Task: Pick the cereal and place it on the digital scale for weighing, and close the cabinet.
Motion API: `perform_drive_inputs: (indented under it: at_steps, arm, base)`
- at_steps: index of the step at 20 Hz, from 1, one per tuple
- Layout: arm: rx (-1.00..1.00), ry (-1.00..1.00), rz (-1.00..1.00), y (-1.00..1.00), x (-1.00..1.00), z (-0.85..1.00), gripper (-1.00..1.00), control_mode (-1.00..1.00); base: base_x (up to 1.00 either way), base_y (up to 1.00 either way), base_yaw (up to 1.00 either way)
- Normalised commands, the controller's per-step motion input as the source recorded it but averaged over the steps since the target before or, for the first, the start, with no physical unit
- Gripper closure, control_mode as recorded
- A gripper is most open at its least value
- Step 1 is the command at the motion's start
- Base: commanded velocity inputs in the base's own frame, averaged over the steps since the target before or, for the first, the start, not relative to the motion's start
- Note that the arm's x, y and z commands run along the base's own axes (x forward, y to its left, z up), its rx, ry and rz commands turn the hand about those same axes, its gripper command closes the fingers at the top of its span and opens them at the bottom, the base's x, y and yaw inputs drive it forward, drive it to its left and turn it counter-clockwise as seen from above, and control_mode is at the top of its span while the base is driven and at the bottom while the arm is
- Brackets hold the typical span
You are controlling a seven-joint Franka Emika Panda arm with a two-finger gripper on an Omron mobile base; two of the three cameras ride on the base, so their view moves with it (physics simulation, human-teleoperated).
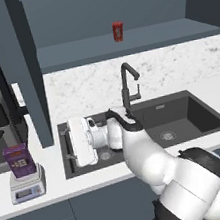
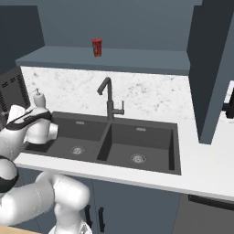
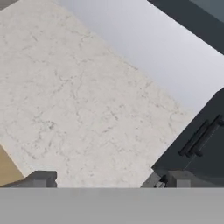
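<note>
Left base view: the cereal (image 1: 18, 160) stands upright on the digital scale (image 1: 27, 187), near left on the worktop (image 1: 103, 85). The cabinet (image 1: 27, 70) door, open, hangs just right of it; the sink (image 1: 184, 115) lies empty.

Hand view: the hand (image 3: 105, 179) holds nothing, fingers apart.

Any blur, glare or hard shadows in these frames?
Left base view: soft overall, flat light, no glare; the display on the scale under the cereal is unreadable. Right base view: same softness; faint shading inside the sink. Hand view: blurriest; fingertips smeared, counter evenly lit.
</note>
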Motion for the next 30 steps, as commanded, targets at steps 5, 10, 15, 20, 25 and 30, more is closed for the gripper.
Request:
perform_drive_inputs:
  at_steps: [5, 10, 15, 20, 25, 30]
  arm:
    - [0.04, -0.56, -0.27, -0.41, -0.44, 0.75, -1.00, -1.00]
    - [0.01, -0.43, -0.45, -0.34, -0.15, 0.49, -1.00, -1.00]
    - [0.02, -0.20, -0.53, -0.47, -0.22, 0.60, -1.00, -1.00]
    - [0.13, -0.07, -0.39, -0.79, -0.56, 0.79, -1.00, -1.00]
    - [0.16, -0.20, -0.17, -1.00, -0.62, 0.75, -1.00, -1.00]
    - [0.04, -0.08, -0.12, -1.00, -0.61, 0.71, -1.00, -1.00]
  base:
    - [0.00, 0.00, 0.00]
    - [0.00, 0.00, 0.00]
    - [0.00, 0.00, 0.00]
    - [0.00, 0.00, 0.00]
    - [0.00, 0.00, 0.00]
    - [0.00, 0.00, 0.00]
